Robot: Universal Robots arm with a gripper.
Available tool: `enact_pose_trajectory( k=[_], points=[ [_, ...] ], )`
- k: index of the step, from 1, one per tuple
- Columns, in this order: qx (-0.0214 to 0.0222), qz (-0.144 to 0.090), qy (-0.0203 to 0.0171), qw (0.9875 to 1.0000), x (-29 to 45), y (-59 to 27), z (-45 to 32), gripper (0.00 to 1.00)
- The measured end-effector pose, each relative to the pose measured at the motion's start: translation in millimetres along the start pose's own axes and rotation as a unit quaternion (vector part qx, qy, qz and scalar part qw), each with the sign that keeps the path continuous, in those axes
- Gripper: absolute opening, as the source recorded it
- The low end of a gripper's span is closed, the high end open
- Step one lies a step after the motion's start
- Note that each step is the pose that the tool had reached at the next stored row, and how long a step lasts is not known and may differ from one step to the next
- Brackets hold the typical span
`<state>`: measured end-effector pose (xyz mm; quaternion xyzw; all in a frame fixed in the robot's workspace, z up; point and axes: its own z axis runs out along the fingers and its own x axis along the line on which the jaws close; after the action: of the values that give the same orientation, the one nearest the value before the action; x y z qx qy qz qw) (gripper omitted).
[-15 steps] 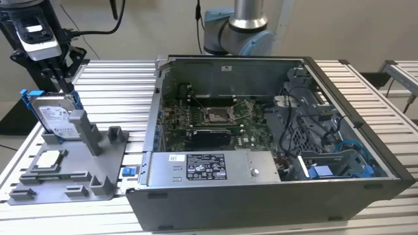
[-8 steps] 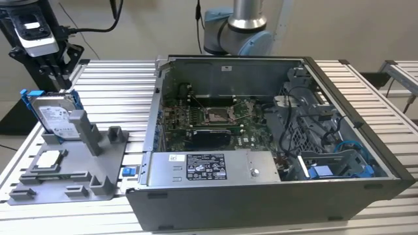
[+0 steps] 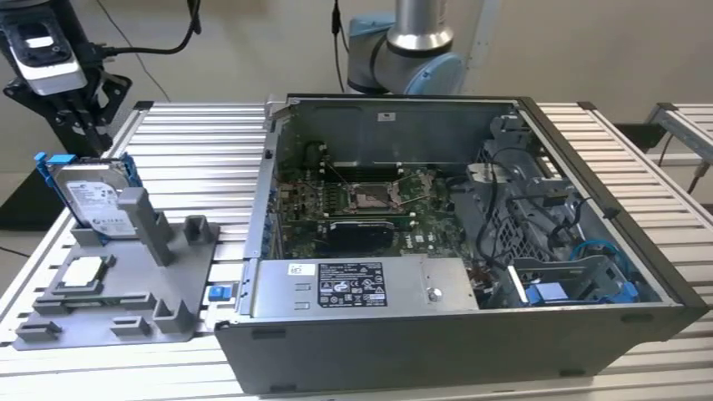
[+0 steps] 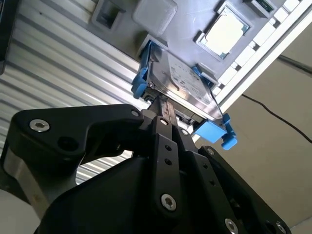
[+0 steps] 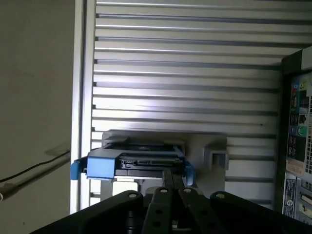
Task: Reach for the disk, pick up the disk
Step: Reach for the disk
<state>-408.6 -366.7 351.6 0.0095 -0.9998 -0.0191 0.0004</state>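
Note:
The disk point(image 3: 92, 199) stands on edge in a slot of the grey holder point(image 3: 134, 313) at the exterior view's left. It is silver with a white label and blue side rails. My gripper point(image 3: 87, 144) hangs right above its upper edge, shut, with nothing between the fingers. In both wrist views the black fingers run together to a tip, the gripper point(image 4: 158, 103) ending at the disk point(image 4: 183, 80) close to a blue rail. The first wrist view has the gripper point(image 5: 169, 174) just before the disk point(image 5: 141, 163), seen edge-on.
A small square silver chip point(image 3: 83, 271) lies in the holder in front of the disk. An open computer case point(image 3: 446, 355) stands on the slatted metal table point(image 3: 189, 150) to the exterior view's right of the holder. The arm's base point(image 3: 407, 58) rises behind the case.

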Motion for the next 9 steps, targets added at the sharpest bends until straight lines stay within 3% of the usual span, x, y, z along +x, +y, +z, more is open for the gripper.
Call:
enact_pose_trajectory(
  k=[9],
  points=[
    [0.0, 0.0, 0.0, 1.0, 12.9, 4.4, 1.0, 0.0]
  ],
)
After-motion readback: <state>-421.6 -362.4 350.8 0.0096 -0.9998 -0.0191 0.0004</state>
